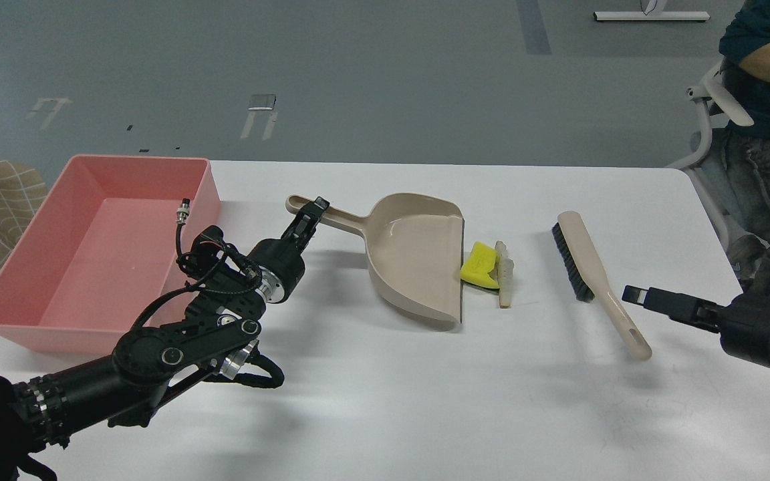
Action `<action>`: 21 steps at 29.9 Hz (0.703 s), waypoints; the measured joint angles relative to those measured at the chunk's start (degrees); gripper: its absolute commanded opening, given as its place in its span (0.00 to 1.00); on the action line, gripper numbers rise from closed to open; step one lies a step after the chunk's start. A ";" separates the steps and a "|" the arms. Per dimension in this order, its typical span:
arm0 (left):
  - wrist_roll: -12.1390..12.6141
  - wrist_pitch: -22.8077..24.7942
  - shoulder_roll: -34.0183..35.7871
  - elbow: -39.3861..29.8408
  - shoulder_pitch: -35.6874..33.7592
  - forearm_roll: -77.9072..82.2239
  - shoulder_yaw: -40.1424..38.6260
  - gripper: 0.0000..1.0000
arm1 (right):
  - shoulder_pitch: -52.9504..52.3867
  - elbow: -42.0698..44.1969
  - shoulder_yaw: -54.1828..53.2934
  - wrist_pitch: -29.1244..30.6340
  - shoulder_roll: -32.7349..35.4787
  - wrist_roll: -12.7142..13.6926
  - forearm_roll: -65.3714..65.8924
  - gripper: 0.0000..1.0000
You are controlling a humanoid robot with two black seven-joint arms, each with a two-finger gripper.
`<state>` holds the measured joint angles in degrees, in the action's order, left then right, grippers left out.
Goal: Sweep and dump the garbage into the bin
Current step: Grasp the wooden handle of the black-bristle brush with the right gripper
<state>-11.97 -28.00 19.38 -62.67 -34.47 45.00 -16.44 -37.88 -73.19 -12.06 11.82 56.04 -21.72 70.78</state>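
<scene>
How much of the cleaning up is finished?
Nothing is swept yet. The yellow chunk and bread slice lie on the table beside the dustpan; the pink bin is empty. The left end effector is at the dustpan's handle. The right end effector is near the brush.

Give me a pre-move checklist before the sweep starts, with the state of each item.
1. Left gripper on the dustpan handle: at the handle, grip closure cannot tell.
2. Right gripper holding the brush: not ok, beside the handle, apart from it.
3. Garbage at the dustpan mouth: ok.
4. Bin upright and within reach on the left: ok.
5. Brush bristles facing the garbage: ok.
</scene>
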 measured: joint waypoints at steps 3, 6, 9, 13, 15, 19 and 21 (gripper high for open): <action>-0.53 0.00 -0.06 0.00 0.04 0.00 0.03 0.00 | -0.04 0.03 0.02 -0.04 -0.77 0.81 1.36 0.96; -0.67 0.00 -0.12 0.00 0.31 0.00 0.08 0.00 | 0.00 -0.02 0.03 -0.04 -1.96 1.22 1.75 0.94; -0.77 0.00 -0.12 0.00 0.36 0.00 0.09 0.00 | 0.07 0.04 0.03 -0.04 -2.45 1.52 2.20 0.89; -1.10 0.00 -0.13 0.00 0.57 0.00 0.09 0.00 | 0.09 0.15 0.03 -0.04 -3.09 2.46 2.41 0.89; -1.58 0.00 -0.13 0.00 0.73 0.00 0.15 0.00 | 0.09 0.15 0.03 -0.04 -3.44 2.69 2.42 0.89; -1.97 0.00 -0.10 0.00 1.08 0.00 0.17 0.00 | 0.10 0.21 0.03 -0.04 -4.27 3.48 2.43 0.89; -1.99 0.00 0.00 0.00 1.13 0.00 0.16 0.00 | 0.10 0.24 0.03 -0.05 -4.87 3.72 2.43 0.84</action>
<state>-13.96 -28.00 19.38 -62.67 -33.34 45.00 -16.28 -37.79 -72.95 -12.04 11.77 51.17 -18.00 73.21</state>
